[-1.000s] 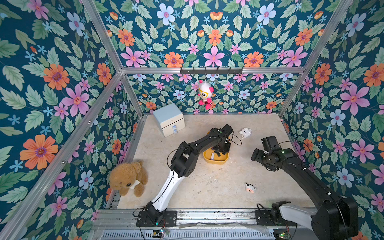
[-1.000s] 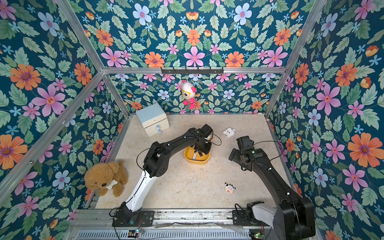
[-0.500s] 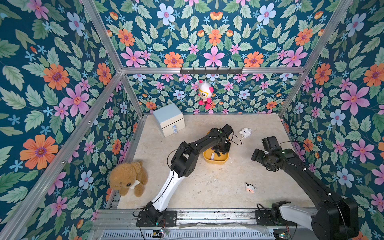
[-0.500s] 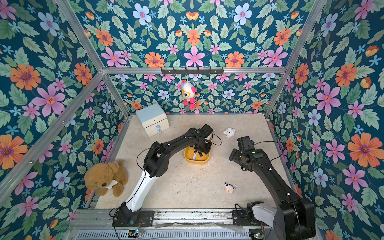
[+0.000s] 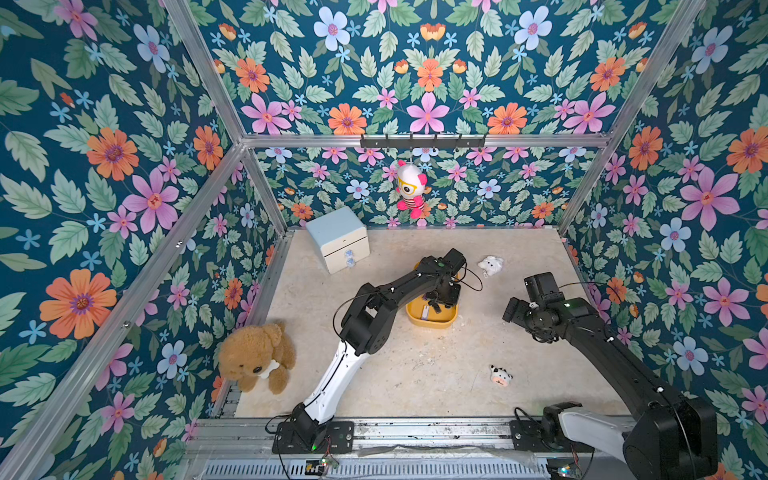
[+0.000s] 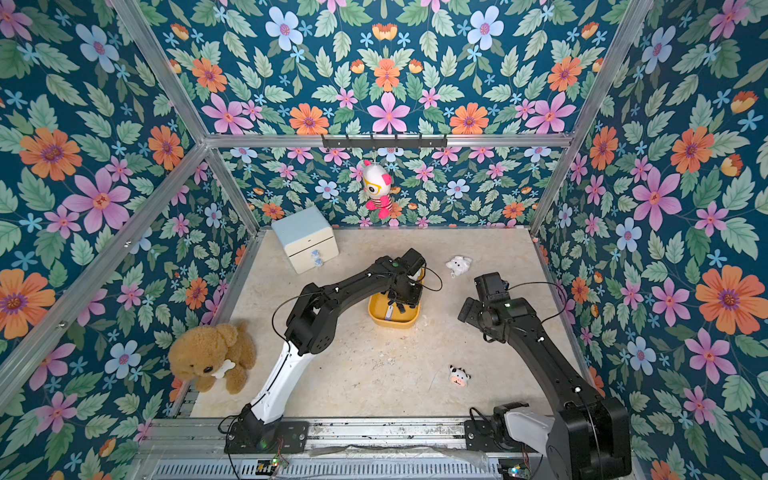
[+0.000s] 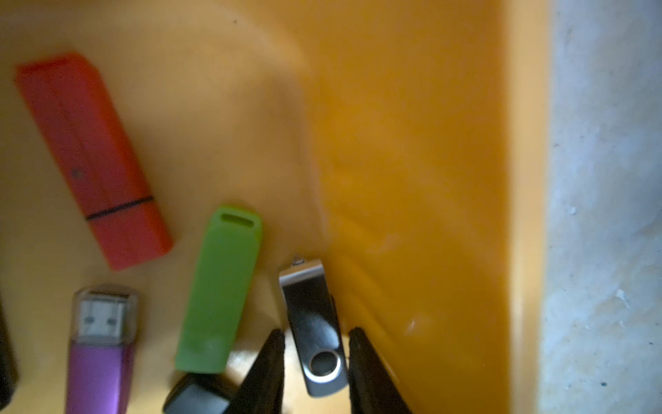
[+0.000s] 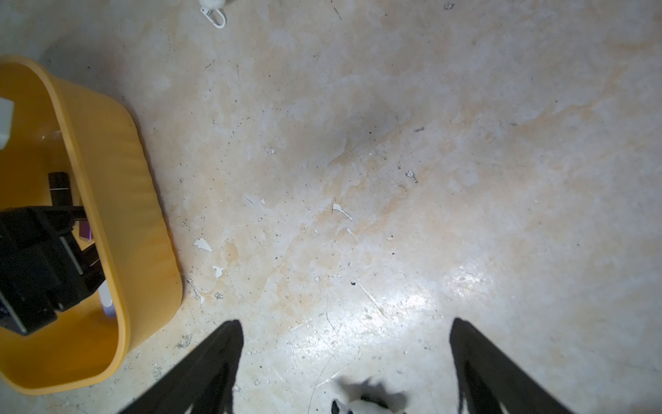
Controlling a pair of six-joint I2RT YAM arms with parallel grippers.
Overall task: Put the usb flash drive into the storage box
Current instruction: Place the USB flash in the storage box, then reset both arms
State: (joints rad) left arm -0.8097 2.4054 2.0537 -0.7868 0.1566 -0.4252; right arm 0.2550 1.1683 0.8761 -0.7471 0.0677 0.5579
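The storage box (image 5: 432,325) (image 6: 392,324) is a shallow yellow tub at mid-table. My left gripper (image 5: 434,305) (image 7: 315,331) reaches down into it. In the left wrist view a black-and-silver swivel usb flash drive (image 7: 311,315) lies on the box floor by the yellow wall (image 7: 412,143). It sits between my parted fingers, with a thin gap on each side. Red (image 7: 89,154), green (image 7: 222,286) and purple (image 7: 100,358) drives lie beside it. My right gripper (image 8: 345,322) hangs wide open over bare table, right of the box (image 8: 143,215).
A pale blue cabinet (image 5: 338,239) stands at the back left and a teddy bear (image 5: 255,357) at the front left. A white plush (image 5: 490,265) lies to the right of the box's back end, a small cow toy (image 5: 500,376) (image 8: 365,401) at the front right. A doll (image 5: 410,189) hangs on the back wall.
My left gripper's jaws have parted inside the box, letting go of the swivel drive. Both arms otherwise stay where they were.
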